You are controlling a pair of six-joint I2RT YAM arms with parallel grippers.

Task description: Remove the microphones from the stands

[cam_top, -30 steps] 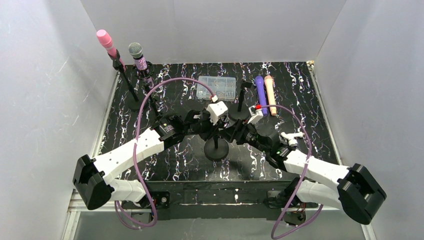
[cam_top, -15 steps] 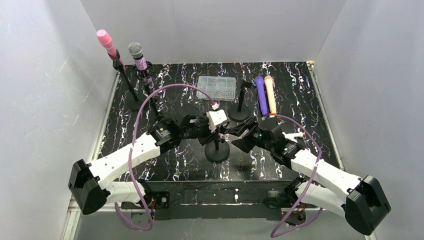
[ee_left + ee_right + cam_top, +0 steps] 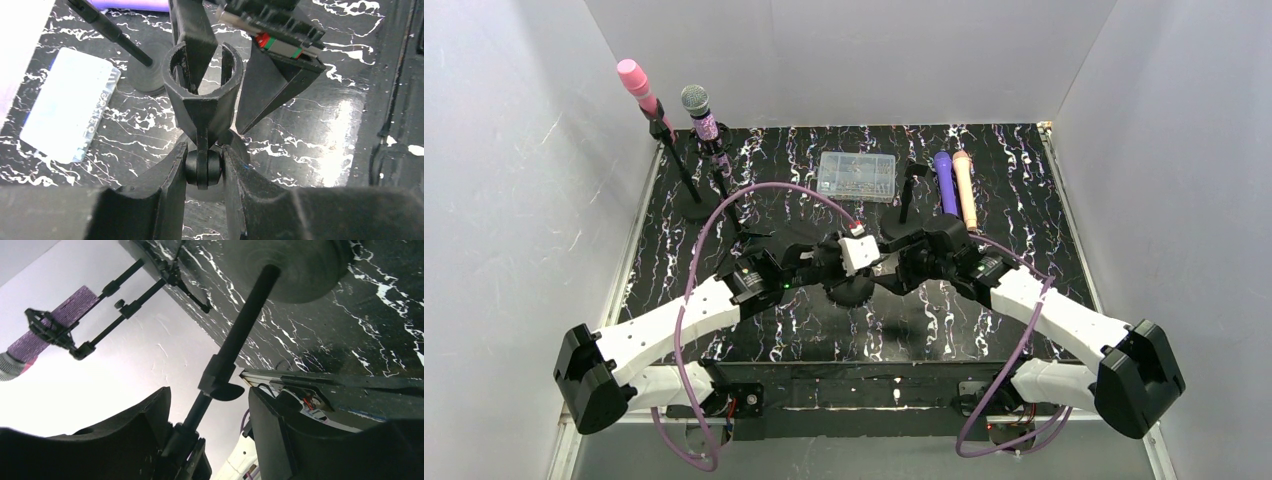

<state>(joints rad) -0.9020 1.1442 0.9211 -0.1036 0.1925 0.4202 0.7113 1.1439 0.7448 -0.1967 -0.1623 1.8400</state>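
Note:
A small black stand with a round base stands mid-table; its clip is an empty ring. My left gripper is shut on the pivot knob under that clip. My right gripper is open, its jaws on either side of the stand's pole, the pole nearer the left one. In the top view the two grippers, left and right, meet over the stand. A pink microphone and a purple, silver-headed one sit in stands at the back left.
A purple microphone and a beige one lie at the back right. Another empty stand and a clear plastic box are behind the grippers. The purple microphone on its stand also shows in the right wrist view.
The right arm has swung left and toward the back, bringing its gripper onto the stand's pole. The left gripper stays at the stand's top.

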